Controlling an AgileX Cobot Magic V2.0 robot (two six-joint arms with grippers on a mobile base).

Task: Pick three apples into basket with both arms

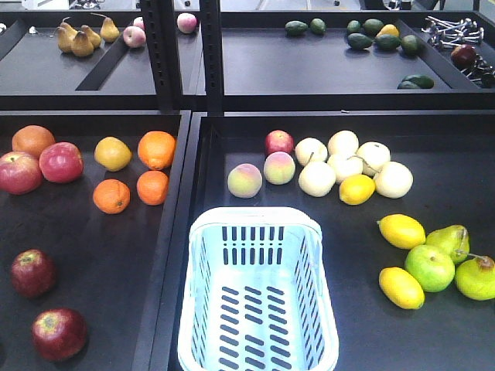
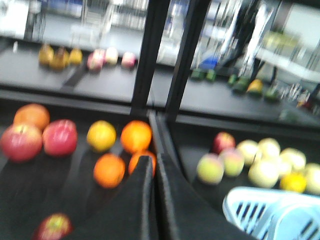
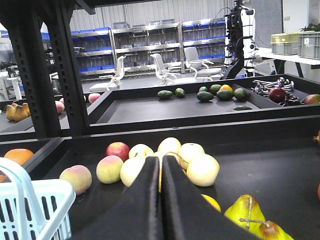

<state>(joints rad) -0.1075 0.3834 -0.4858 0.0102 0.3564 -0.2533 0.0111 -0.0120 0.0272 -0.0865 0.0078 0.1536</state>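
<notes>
The pale blue basket (image 1: 255, 215) stands empty at the front of the right tray. Two dark maroon apples (image 1: 32, 272) (image 1: 59, 333) lie at the front of the left tray. A third small red apple (image 1: 279, 142) sits behind the basket beside the peaches. Neither arm shows in the front view. In the blurred left wrist view my left gripper (image 2: 152, 161) is shut and empty above the divider between the trays, with one dark apple (image 2: 52, 227) low on its left and the basket (image 2: 235, 200) on its right. My right gripper (image 3: 161, 161) is shut and empty, pointing at the pale fruit; the red apple (image 3: 118, 150) is left of it.
Two larger bright red apples (image 1: 39, 166) and oranges (image 1: 152, 186) fill the back of the left tray. Peaches (image 1: 245, 181), pale round fruit (image 1: 344, 164), lemons (image 1: 401, 230) and green pears (image 1: 448, 263) lie around the basket. A raised divider (image 1: 179, 232) separates the trays; black posts (image 1: 210, 54) rise behind them.
</notes>
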